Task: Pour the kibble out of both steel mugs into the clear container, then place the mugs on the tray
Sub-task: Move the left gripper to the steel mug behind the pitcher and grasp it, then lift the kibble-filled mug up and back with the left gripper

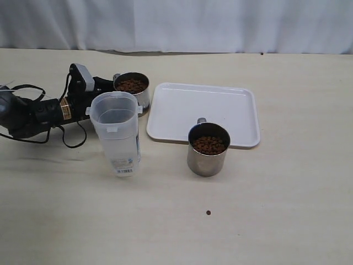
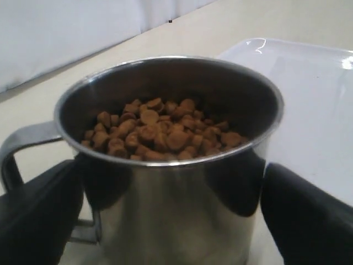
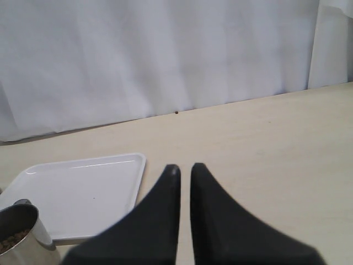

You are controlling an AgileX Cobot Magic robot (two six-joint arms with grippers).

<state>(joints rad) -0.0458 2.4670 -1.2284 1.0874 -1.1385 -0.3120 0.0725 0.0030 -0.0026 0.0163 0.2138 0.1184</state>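
Note:
Two steel mugs hold kibble. The back mug [image 1: 136, 95] stands left of the tray [image 1: 220, 107], behind the clear container [image 1: 117, 132]. My left gripper [image 1: 113, 87] lies low on the table and is shut on this mug [image 2: 176, 215], one black finger [image 2: 38, 215] pressed to each side; its kibble [image 2: 160, 132] fills it near the rim. The front mug [image 1: 207, 157] with kibble [image 1: 208, 145] stands at the tray's near edge. The container is upright and looks empty. My right gripper [image 3: 185, 167] is shut on nothing, above the table beside the tray [image 3: 83, 187], and out of the exterior view.
One loose pellet [image 1: 208, 212] lies on the table in front of the front mug. Black cables [image 1: 33, 118] trail from the left arm at the far left. A white curtain [image 1: 176, 22] closes off the back edge.

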